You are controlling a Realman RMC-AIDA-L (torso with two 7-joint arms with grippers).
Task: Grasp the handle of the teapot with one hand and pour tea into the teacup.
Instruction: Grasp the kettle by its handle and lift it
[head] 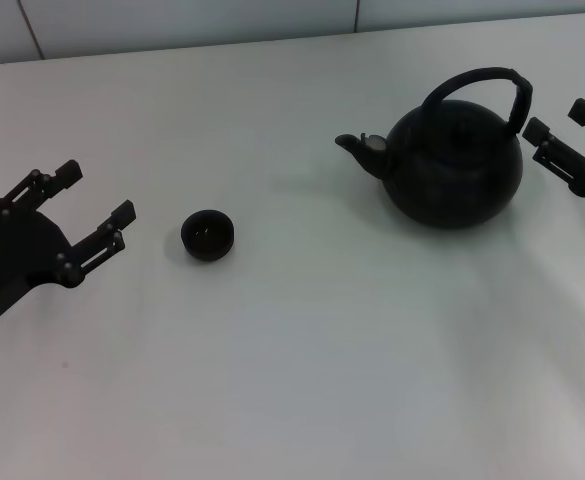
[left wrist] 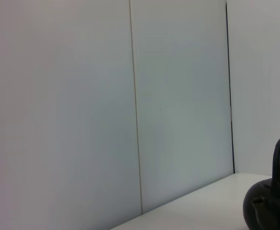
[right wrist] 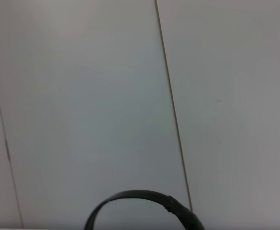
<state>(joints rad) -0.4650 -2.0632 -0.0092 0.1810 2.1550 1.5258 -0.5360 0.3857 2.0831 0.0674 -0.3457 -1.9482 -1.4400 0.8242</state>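
The matte-black teapot (head: 454,165) stands upright on the white table at the right, its spout (head: 357,148) pointing left. Its arched handle (head: 480,85) rises over the lid. The handle also shows in the right wrist view (right wrist: 140,203), and the pot in the left wrist view (left wrist: 270,203). The tiny black teacup (head: 208,235) sits left of centre. My right gripper (head: 558,120) is open just right of the handle, apart from it. My left gripper (head: 97,195) is open and empty, left of the teacup.
The white table (head: 302,370) runs to a pale panelled wall (head: 172,25) at the back. Nothing else stands on the table.
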